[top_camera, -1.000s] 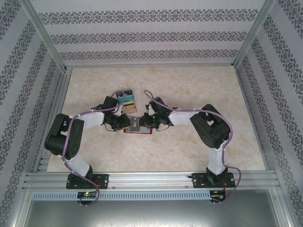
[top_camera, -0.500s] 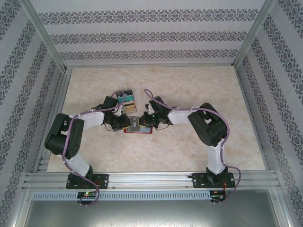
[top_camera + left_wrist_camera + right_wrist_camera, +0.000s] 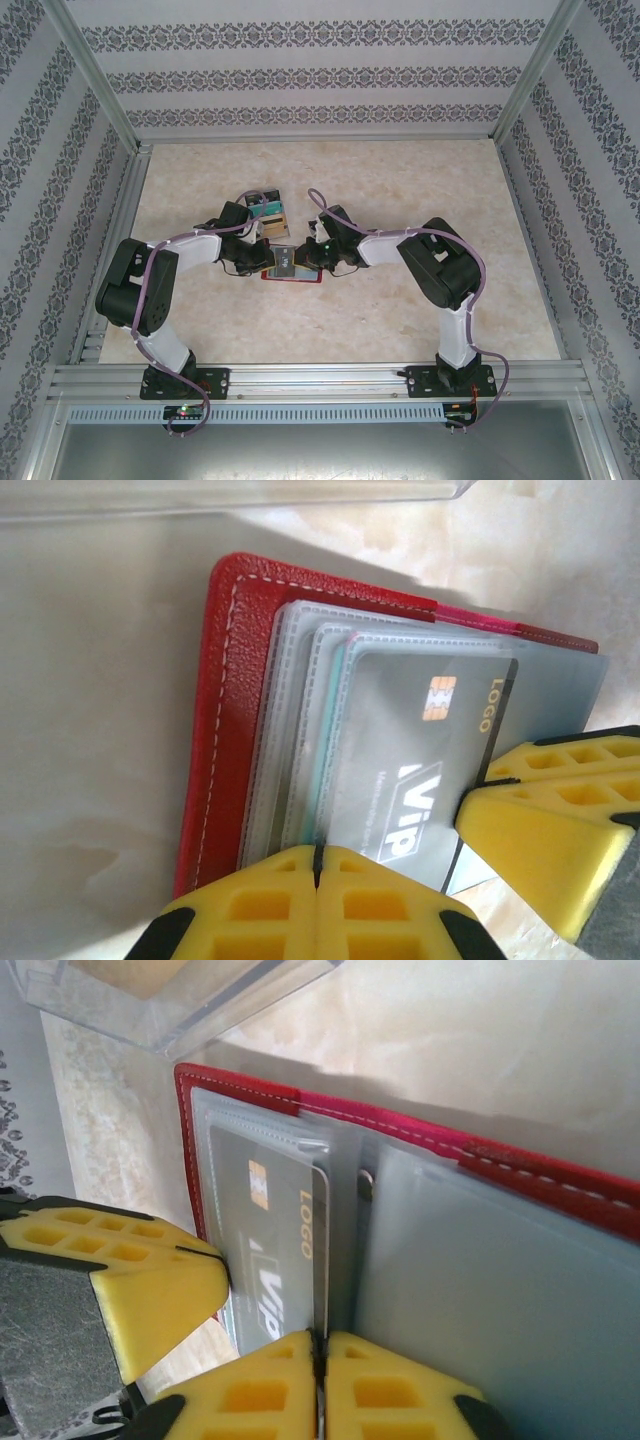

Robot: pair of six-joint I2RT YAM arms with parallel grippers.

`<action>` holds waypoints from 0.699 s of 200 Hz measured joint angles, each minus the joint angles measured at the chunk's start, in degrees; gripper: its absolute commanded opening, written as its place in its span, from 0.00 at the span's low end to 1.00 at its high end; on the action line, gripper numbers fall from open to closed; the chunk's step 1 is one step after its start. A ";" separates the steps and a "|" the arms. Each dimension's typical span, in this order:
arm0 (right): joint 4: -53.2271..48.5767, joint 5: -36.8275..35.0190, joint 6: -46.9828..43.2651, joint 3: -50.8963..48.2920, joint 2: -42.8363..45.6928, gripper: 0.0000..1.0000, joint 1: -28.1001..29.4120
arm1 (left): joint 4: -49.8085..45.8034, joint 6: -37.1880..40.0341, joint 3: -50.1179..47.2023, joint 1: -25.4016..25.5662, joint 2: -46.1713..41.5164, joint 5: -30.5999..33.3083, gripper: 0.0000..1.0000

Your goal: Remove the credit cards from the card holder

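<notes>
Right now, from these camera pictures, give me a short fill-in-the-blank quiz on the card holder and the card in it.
1. The open card holder has a ___ cover.
2. The grey card in its clear sleeve carries the large word ___.
3. The left gripper and the right gripper both have ___ finger pads.
Missing words: red; VIP; yellow.

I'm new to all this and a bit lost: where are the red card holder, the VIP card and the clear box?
card holder (image 3: 225, 730), left wrist view, on its red cover.
VIP card (image 3: 420, 765), left wrist view, middle of its grey face.
clear box (image 3: 215, 1005), right wrist view, on its side wall.
</notes>
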State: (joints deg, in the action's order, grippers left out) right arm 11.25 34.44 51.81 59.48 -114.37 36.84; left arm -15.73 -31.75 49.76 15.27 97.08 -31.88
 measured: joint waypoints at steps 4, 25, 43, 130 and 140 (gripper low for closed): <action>0.26 0.15 0.33 -0.15 0.02 0.20 -0.02 | -0.02 0.00 0.00 0.00 0.00 -0.02 0.00; 0.83 0.44 0.63 -0.52 0.31 0.20 -0.26 | -0.02 0.00 0.00 0.00 0.02 -0.02 0.00; 1.29 0.59 0.85 -0.79 0.31 0.19 -0.35 | -0.04 0.00 0.00 0.00 0.07 -0.04 0.00; 1.05 0.39 1.46 -1.14 0.31 0.00 -0.42 | -0.39 0.00 0.33 -0.02 0.33 -0.22 0.00; 1.07 0.39 1.46 -1.40 0.33 0.00 -0.57 | -0.46 0.00 0.37 -0.02 0.35 -0.13 0.00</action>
State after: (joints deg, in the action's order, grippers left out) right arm 12.32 34.83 53.28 58.08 -114.04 36.27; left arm -16.19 -31.75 50.13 15.25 97.43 -32.01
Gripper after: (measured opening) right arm 0.066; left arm 0.050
